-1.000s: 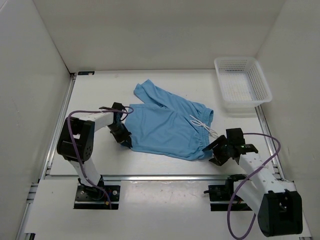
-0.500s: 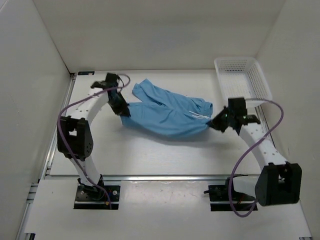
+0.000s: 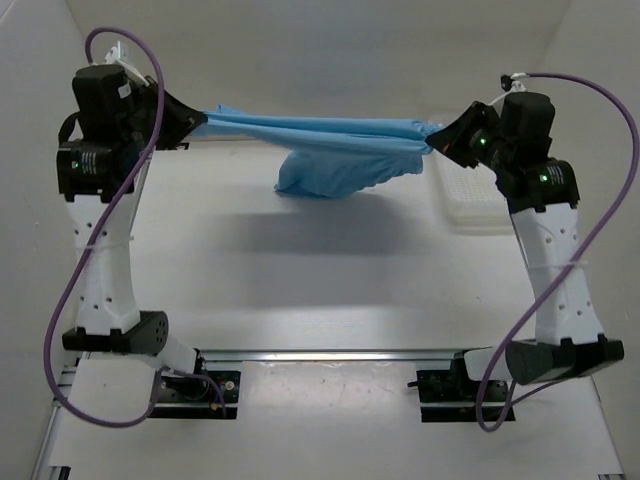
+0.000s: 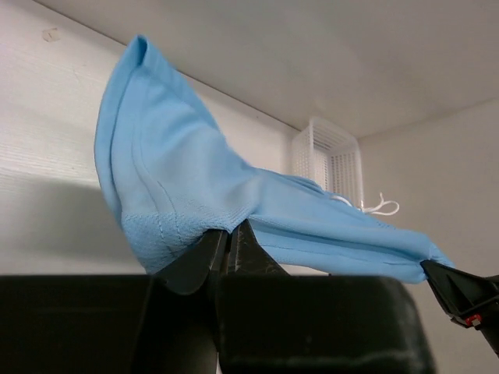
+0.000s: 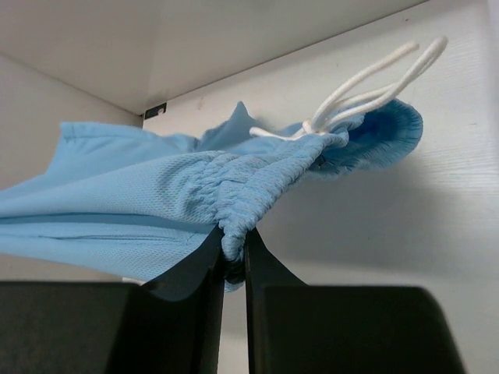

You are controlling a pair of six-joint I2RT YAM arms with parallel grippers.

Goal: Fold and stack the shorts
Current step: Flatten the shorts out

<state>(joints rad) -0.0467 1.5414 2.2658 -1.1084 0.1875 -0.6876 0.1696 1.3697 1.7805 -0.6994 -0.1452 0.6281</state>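
Top view: 1 pair of shorts [image 3: 335, 160], slung clear of the table [image 3: 300, 280] between my left gripper [image 3: 203, 122] and right gripper [image 3: 432, 142], middle sagging. I judge it is held taut at 2 ends so it can be laid flat for folding. Left wrist view: left jaws pinched tight on a hem edge. Right wrist view: right jaws clamped on the gathered waistband, just below the white drawstring [image 5: 366, 78].

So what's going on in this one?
Both arms hold the shorts in the air above the table. The left gripper is shut on the leg end, and the right gripper is shut on the gathered waistband beside the white drawstring. The fabric stretches between them with its middle sagging. Nothing is laid flat or stacked yet. The white basket sits at the far right.
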